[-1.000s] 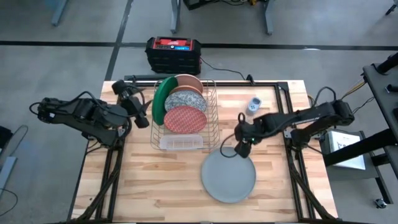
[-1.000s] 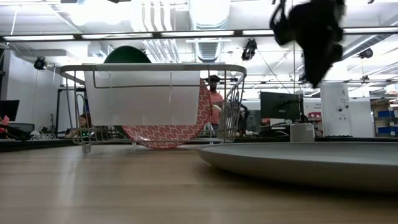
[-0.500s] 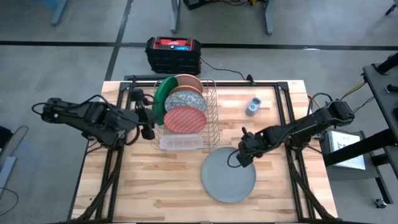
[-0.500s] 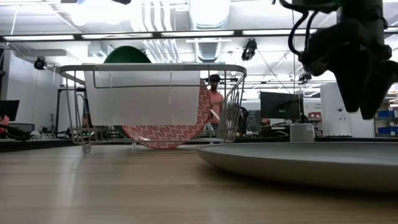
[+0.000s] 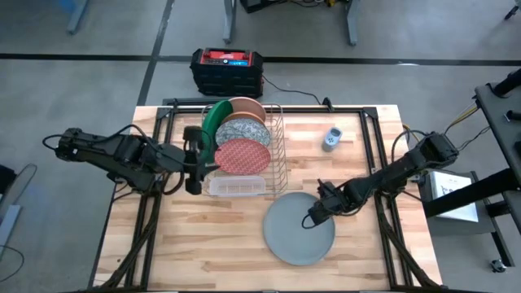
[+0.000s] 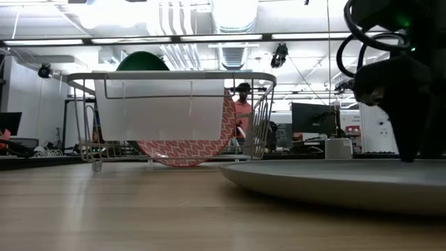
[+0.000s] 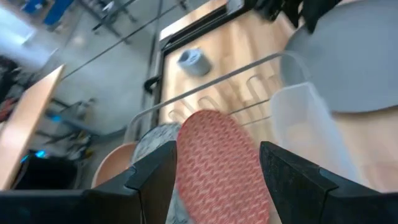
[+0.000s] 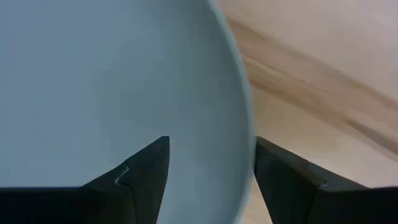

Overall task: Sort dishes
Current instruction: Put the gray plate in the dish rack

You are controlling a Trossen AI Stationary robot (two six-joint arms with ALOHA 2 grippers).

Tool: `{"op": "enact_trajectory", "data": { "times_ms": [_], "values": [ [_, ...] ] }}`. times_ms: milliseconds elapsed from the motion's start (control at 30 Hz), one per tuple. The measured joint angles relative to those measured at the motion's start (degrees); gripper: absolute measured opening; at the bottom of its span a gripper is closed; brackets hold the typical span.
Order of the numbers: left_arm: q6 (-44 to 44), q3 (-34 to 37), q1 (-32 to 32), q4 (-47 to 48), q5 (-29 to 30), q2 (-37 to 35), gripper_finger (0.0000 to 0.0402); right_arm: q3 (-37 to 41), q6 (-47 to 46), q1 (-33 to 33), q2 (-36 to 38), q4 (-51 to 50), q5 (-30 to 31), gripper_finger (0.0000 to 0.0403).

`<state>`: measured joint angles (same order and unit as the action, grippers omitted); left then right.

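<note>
A grey plate lies flat on the table. My right gripper is open, low over the plate's far right rim, one finger over the plate and one outside it. It also shows in the low view. The dark green, salmon-pink, speckled and red plate stand on edge in the wire rack. My left gripper is open at the rack's left side, pointing at the red plate. My right gripper stands open astride the grey plate's rim, coming slanting from above on the table's right. Whether the fingers touch the rim I cannot tell. The plate lies flat on the table.
A clear tray hangs on the rack's near side. A small grey-blue gadget stands far right of the rack. A black and red box sits on the floor beyond the table. Bare wood lies at the near left.
My right gripper has gone toward the table's near edge and down, from above the plate's far rim to low over its rim. My left gripper has gone right and toward the near edge, up to the rack's left side. The plates have stayed in place.
</note>
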<state>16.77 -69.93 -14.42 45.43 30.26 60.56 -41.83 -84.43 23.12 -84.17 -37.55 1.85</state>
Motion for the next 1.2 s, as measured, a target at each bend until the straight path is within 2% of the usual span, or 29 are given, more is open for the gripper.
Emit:
{"op": "enact_trajectory", "data": {
  "times_ms": [200, 333, 467, 567, 633, 767, 933, 1067, 1200],
  "values": [
    [0.6, 0.0, 0.0, -1.9, -6.3, 0.3, 0.0219, 0.2, -1.2, 0.4, -5.6, 6.4, 1.3, 0.02],
    [0.5, 0.0, -0.1, -3.8, -9.9, 0.5, 0.0219, -1.6, -2.4, 0.8, -8.7, 5.2, 2.7, 0.0173],
    [1.7, -1.7, -0.1, -5.4, -10.3, 0.8, 0.0219, -4.0, -4.5, 2.4, -9.5, 0.9, 5.3, 0.0109],
    [2.4, -5.6, -0.1, -5.7, -10.4, 1.4, 0.0219, -5.2, -5.5, 3.7, -8.6, -0.5, 6.2, 0.0039],
    [2.3, -8.3, -0.1, -5.8, -12.1, 1.9, 0.0219, -5.5, -6.4, 4.9, -8.0, -1.5, 7.3, 0.0013],
    [2.2, -12.1, -0.1, -5.8, -20.9, 2.9, 0.0219, -6.8, -9.4, 7.8, -7.6, -2.7, 11.8, 0.0004],
    [0.4, -12.9, -0.2, -5.6, -30.2, 3.7, 0.0219, -10.5, -13.2, 12.7, -7.7, -5.3, 19.5, 0.0001],
    [-2.6, -12.9, -0.1, -4.3, -37.0, 4.3, 0.0219, -17.3, -15.6, 17.1, -8.5, -14.6, 25.8, 0.0],
    [-6.4, -12.9, -0.5, -3.2, -51.1, 5.1, 0.0219, -27.0, -17.1, 21.2, -11.9, -26.2, 33.5, 0.0]
  ]
}}
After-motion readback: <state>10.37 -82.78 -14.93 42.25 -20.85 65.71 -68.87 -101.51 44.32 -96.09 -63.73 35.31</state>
